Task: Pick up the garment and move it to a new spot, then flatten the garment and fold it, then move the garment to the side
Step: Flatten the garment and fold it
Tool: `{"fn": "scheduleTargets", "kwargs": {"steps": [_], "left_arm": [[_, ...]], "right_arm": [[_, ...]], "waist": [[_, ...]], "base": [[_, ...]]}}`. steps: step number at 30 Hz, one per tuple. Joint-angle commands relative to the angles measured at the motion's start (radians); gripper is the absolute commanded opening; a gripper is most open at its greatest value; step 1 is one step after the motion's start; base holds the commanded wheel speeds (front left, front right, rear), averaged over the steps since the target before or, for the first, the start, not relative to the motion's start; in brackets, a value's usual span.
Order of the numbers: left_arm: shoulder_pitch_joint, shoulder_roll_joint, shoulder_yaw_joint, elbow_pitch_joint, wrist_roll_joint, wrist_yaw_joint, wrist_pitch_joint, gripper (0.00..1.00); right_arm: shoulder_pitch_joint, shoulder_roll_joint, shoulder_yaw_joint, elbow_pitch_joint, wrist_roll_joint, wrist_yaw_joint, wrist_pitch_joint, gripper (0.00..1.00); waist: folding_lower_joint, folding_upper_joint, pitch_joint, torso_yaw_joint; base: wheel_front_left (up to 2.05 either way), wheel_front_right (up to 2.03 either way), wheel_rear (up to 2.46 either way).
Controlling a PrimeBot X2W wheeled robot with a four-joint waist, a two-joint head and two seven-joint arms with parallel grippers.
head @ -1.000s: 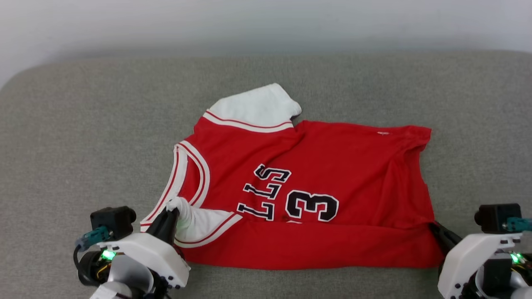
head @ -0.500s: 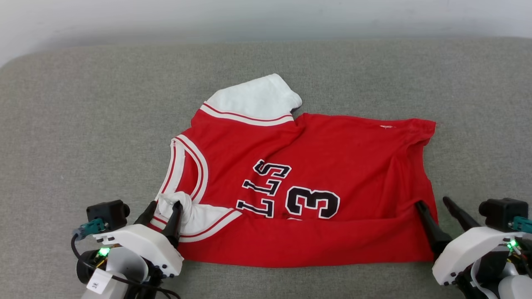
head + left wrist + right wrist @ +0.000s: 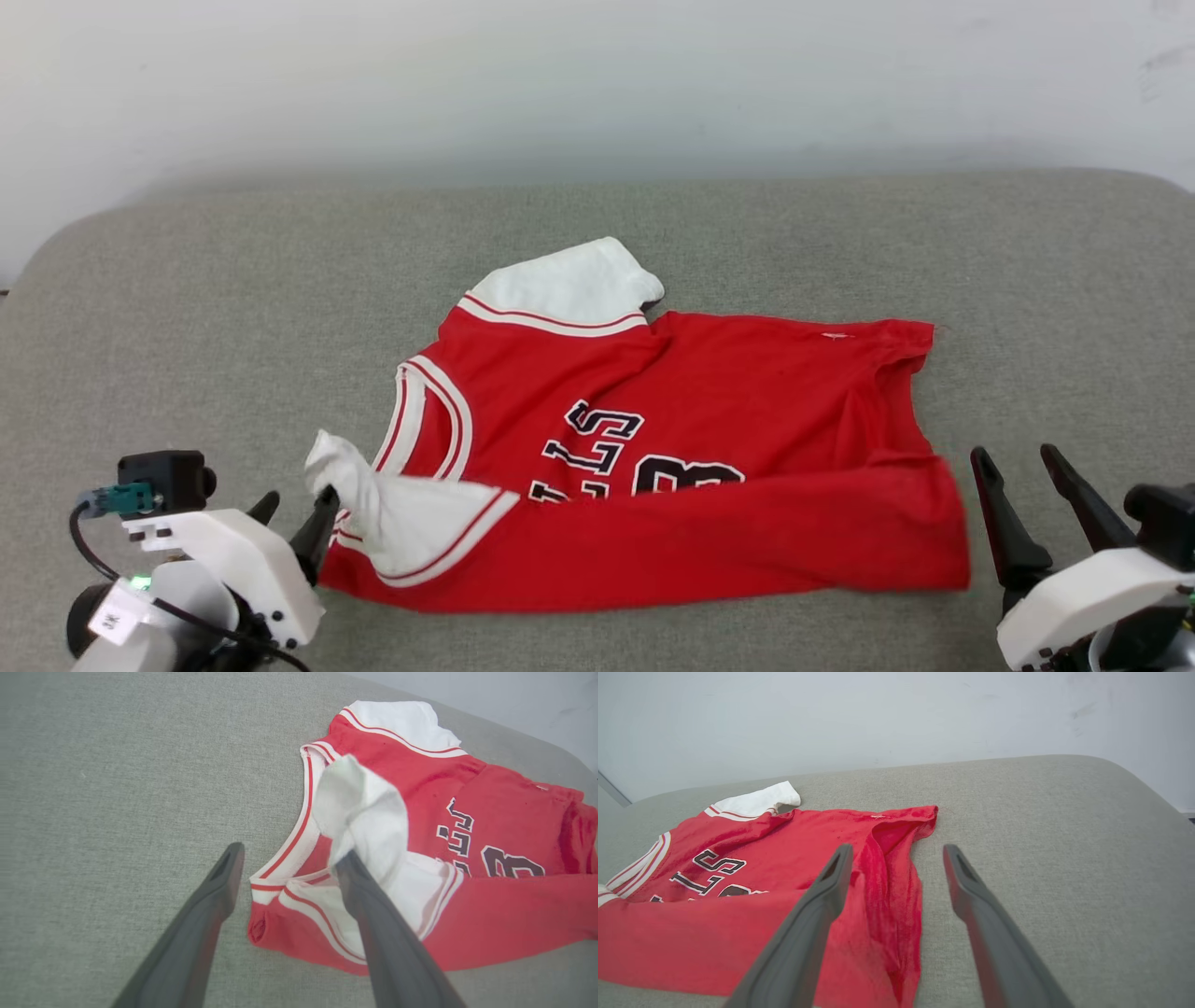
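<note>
The red jersey (image 3: pixel 747 392) lies half-folded on the gray surface (image 3: pixel 187 327), black letters "LLS" and a half-hidden 3 showing. The left gripper (image 3: pixel 297 501) and the right gripper (image 3: pixel 1015 455) have jaws spread, grasping nothing.

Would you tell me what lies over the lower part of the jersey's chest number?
The jersey has its near red edge folded up over the number, a white sleeve lying on the fold's left end. The number's lower half is covered.

Grey upholstered surface (image 3: pixel 233 308), pale wall (image 3: pixel 560 84)
</note>
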Motion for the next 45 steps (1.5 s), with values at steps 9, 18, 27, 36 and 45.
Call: {"fn": "scheduleTargets", "kwargs": {"steps": [9, 18, 27, 36, 45], "left_arm": [[0.051, 0.13, -0.014, -0.124, -0.07, 0.048, 0.283, 1.0], [0.027, 0.145, -0.03, -0.091, -0.101, 0.089, 0.393, 1.0], [0.001, 0.073, -0.093, 0.01, -0.153, 0.061, 0.478, 0.31], [-0.024, 0.038, -0.088, 0.022, -0.137, 0.009, 0.385, 0.0], [-0.004, 0.064, -0.072, -0.114, -0.069, 0.036, 0.291, 0.0]], "right_arm": [[0.075, 0.038, -0.025, -0.111, -0.011, -0.001, 0.049, 1.0], [0.043, 0.053, -0.014, -0.14, 0.002, -0.001, 0.049, 1.0], [0.023, 0.039, -0.019, -0.122, 0.034, -0.001, 0.067, 1.0], [0.052, -0.031, -0.044, -0.089, 0.119, -0.001, 0.226, 1.0], [0.016, -0.108, 0.029, -0.04, 0.176, -0.001, 0.541, 1.0]], "waist": [[0.0001, 0.0, 0.0, -0.043], [0.0001, 0.0, 0.076, -0.083], [0.0001, 0.0, 0.132, -0.102], [0.0001, 0.0, 0.104, -0.074], [0.0001, 0.0, 0.079, -0.016]], "base": [[0.0, 0.0, 0.0], [0.0, 0.0, 0.0], [0.0, 0.0, 0.0], [0.0, 0.0, 0.0], [0.0, 0.0, 0.0]]}}
